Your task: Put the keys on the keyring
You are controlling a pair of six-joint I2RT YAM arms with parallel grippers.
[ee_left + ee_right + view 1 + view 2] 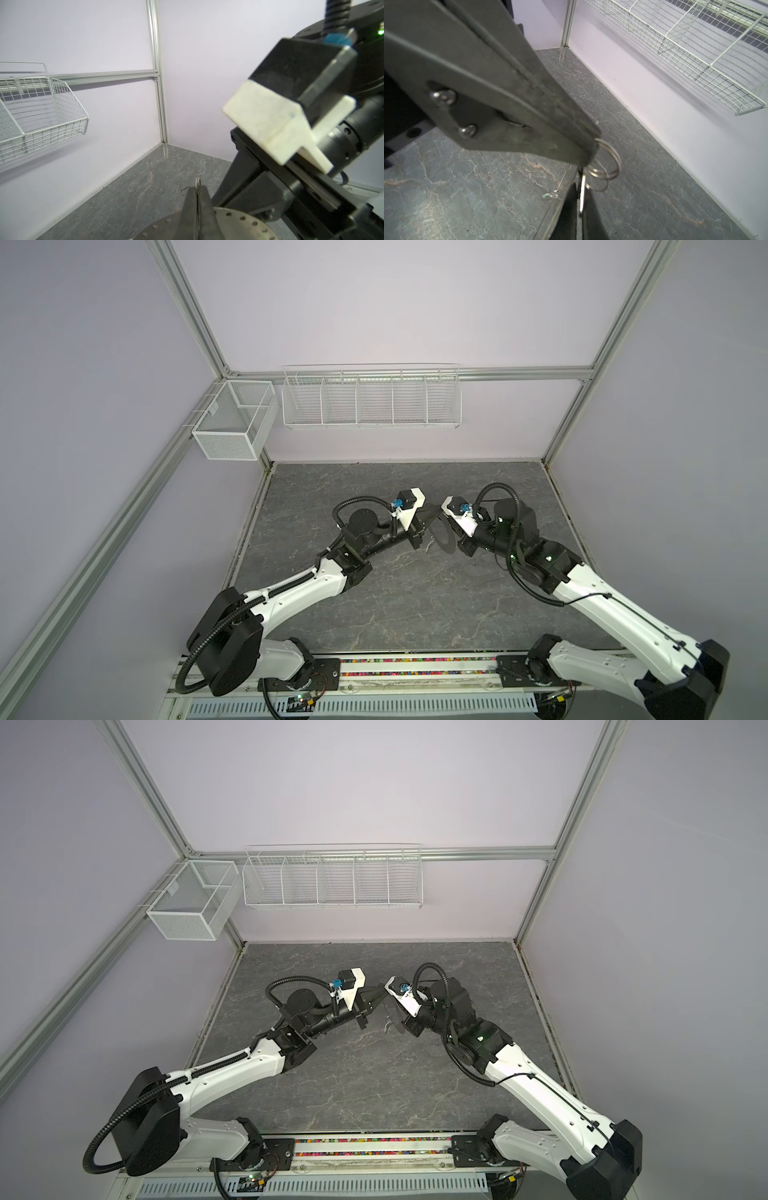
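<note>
My left gripper (197,190) is pressed together on a thin silver piece (198,182) at the rim of the keyring (239,219) disc. My right gripper (592,149) is clamped on a thin flat silver piece. In the top left view I see the disc held tilted, off the grey tabletop (395,593), between the two arms
</note>
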